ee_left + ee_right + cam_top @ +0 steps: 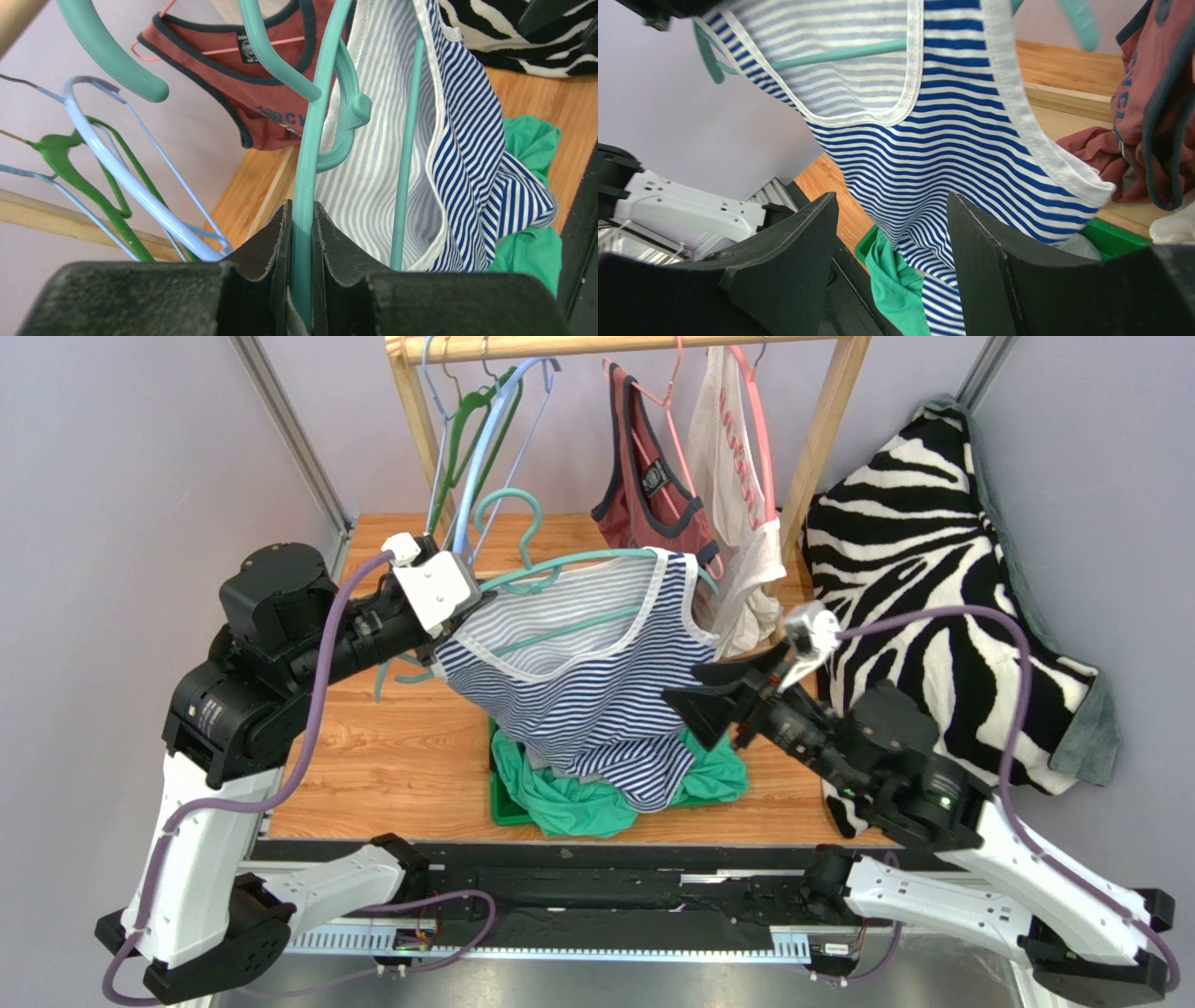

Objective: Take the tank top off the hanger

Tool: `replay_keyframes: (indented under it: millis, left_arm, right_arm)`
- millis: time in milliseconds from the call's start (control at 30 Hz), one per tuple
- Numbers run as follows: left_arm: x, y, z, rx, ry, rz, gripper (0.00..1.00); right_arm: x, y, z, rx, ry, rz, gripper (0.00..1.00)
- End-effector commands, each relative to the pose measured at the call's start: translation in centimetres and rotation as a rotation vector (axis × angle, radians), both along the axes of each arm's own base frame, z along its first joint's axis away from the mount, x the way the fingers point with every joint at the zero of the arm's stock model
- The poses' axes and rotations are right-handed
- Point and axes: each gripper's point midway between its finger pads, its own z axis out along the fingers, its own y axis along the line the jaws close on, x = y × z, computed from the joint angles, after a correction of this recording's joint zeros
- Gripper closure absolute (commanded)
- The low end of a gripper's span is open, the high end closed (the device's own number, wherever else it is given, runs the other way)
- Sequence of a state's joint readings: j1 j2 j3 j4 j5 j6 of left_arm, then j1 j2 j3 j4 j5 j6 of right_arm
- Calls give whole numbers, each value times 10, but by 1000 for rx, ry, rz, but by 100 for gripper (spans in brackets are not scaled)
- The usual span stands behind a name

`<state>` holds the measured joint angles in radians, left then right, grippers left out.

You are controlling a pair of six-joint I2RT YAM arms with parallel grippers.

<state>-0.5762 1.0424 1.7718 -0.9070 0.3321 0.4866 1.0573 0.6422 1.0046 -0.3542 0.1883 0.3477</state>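
Note:
A blue-and-white striped tank top (603, 672) hangs on a teal hanger (561, 567) held tilted over the table. My left gripper (470, 595) is shut on the hanger's left arm. In the left wrist view the teal bar (309, 140) runs up from between the pinched jaws (300, 210), with the striped cloth (477, 154) to its right. My right gripper (690, 689) is open at the top's right side. In the right wrist view the striped fabric (948, 140) hangs just beyond the spread jaws (892, 199); I cannot tell if it touches them. The hanger's crossbar (836, 54) shows through the neckline.
A green bin (502, 805) with a green garment (603, 805) sits under the tank top. Behind it, the wooden rack (828, 434) carries empty hangers (477, 420), a maroon top (645, 476) and a white garment (737, 476). Zebra-print fabric (912, 560) lies at the right.

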Motion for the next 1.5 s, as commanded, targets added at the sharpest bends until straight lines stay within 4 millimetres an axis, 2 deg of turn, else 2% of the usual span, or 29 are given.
replay_keyframes:
  millis: [0, 33, 100, 233, 467, 767, 867, 900, 967, 1000, 1067, 1233, 1367, 1467]
  left_arm:
    - [-4, 5, 43, -70, -140, 6, 100]
    - [-6, 6, 44, -69, -146, 3, 100]
    - [-9, 7, 44, -65, -152, -1, 100]
    - [-14, 8, 36, -45, -139, -20, 100]
    - [-19, 7, 22, -15, -116, -44, 100]
    - [-33, 3, 17, -13, -88, -109, 100]
    - [-36, 2, 11, -6, -76, -124, 100]
    - [-36, 1, 9, -4, -69, -128, 100]
    - [-38, 1, 7, -2, -63, -134, 100]
    - [-39, 1, 6, -1, -63, -139, 100]
    - [-39, 1, 5, 1, -61, -139, 100]
    - [-38, 4, 0, 19, -63, -125, 100]
    - [-29, 9, -12, 51, -59, -81, 100]
    - [-21, 12, -22, 86, -56, -52, 100]
  right_arm:
    - [14, 18, 47, 77, -101, -16, 37]
    - [19, 23, 47, 52, -118, -23, 37]
    - [25, 20, 63, 69, -151, -62, 37]
    - [35, 14, 75, 49, -210, -125, 38]
    - [51, 9, 79, 8, -254, -214, 35]
    - [66, 28, 85, -19, -267, -234, 37]
    - [68, 31, 89, -13, -273, -234, 50]
    - [69, 32, 90, -11, -273, -235, 63]
    - [70, 36, 93, -6, -274, -229, 75]
    - [70, 37, 93, -5, -270, -230, 89]
    - [70, 39, 94, -2, -269, -224, 100]
    - [61, 32, 102, 25, -272, -198, 100]
    - [40, 10, 119, 87, -260, -159, 100]
    - [31, -5, 126, 125, -264, -163, 100]
